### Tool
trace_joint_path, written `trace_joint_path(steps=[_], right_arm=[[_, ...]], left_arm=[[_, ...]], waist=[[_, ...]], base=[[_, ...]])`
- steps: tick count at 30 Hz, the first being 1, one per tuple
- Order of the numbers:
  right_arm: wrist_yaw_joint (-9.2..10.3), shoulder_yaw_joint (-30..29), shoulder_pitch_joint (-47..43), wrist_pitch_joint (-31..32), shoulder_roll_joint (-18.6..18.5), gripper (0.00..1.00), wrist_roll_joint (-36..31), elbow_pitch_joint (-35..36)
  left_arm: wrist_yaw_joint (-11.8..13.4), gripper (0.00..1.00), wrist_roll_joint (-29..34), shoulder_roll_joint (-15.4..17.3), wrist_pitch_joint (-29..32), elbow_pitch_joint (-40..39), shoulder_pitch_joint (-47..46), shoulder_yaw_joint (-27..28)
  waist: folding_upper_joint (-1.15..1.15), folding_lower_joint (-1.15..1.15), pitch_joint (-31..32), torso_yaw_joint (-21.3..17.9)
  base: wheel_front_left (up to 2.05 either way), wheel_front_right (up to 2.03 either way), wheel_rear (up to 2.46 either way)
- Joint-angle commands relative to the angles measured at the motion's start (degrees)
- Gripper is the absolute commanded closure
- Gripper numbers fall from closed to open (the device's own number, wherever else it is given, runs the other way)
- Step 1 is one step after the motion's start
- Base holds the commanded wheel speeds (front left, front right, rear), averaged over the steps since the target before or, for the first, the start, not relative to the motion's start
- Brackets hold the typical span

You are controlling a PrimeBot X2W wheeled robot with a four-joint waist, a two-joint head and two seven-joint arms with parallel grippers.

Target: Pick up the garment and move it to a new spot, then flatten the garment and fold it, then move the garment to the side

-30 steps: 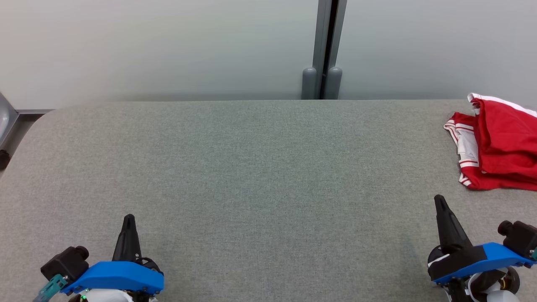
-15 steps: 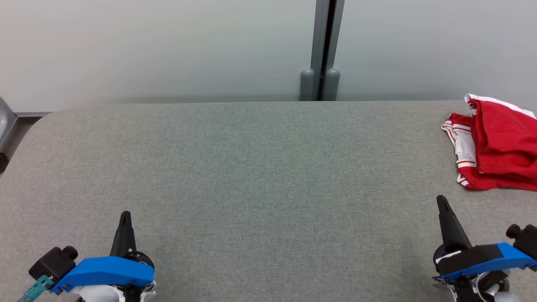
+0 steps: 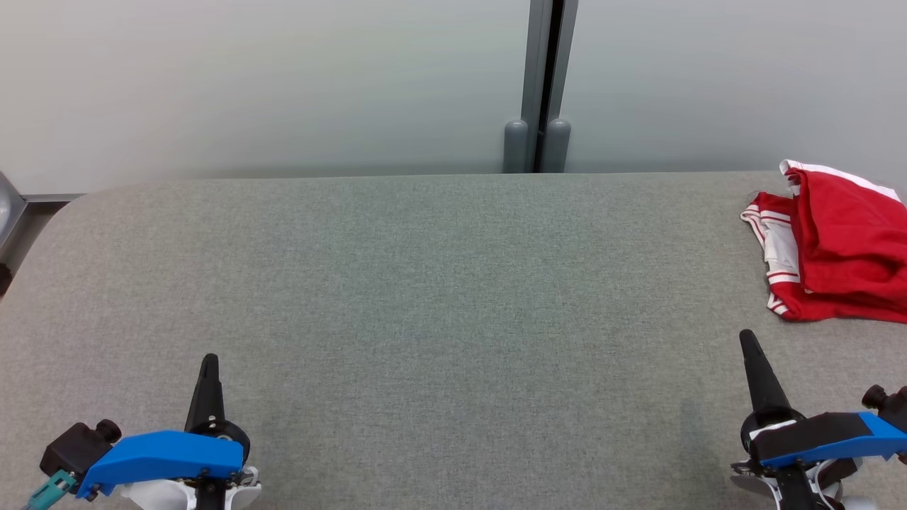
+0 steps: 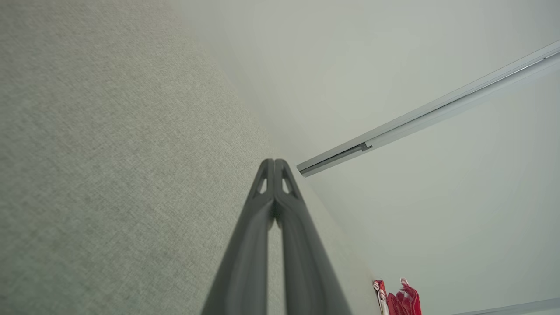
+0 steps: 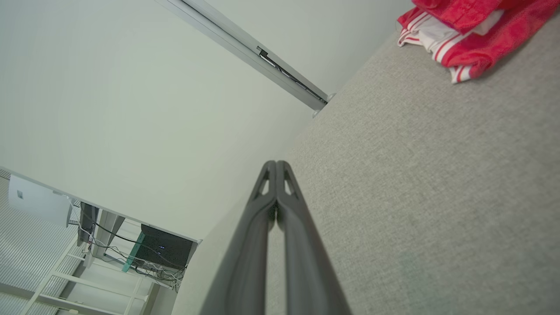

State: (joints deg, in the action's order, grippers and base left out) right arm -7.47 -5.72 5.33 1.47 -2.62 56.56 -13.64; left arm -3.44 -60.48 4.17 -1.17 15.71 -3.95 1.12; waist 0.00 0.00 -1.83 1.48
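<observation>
As it rests on the table (image 3: 425,283), the garment (image 3: 843,244) (red) lies folded.

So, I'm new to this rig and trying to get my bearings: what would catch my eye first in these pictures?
The red garment, trimmed with white stripes, lies folded in a layered stack at the far right edge of the grey fabric table and is the one splash of colour. Next come the blue-shelled arms at the near corners: the left gripper and the right gripper, both shut and holding nothing, the right one nearer the garment.
</observation>
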Motion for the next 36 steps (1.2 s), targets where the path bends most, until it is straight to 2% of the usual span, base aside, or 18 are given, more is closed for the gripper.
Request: trace_joint_path(steps=[1, 36], right_arm=[[-0.03, -0.17, 0.85, 0.23, -0.30, 1.00, 1.79, 0.45], [-0.04, -0.62, 1.05, 3.15, -0.37, 1.00, 21.95, -0.05]], left_arm=[[-0.42, 1.00, -1.50, 0.11, 0.37, -0.76, -1.58, 0.48], [-2.73, 1.00, -19.47, -0.72, 4.77, -1.37, -2.24, 3.46]], waist=[[0.00, 0.00, 0.03, -0.03], [0.00, 0.00, 0.87, -0.78]], base=[[0.00, 0.00, 0.00], [0.00, 0.00, 0.00]])
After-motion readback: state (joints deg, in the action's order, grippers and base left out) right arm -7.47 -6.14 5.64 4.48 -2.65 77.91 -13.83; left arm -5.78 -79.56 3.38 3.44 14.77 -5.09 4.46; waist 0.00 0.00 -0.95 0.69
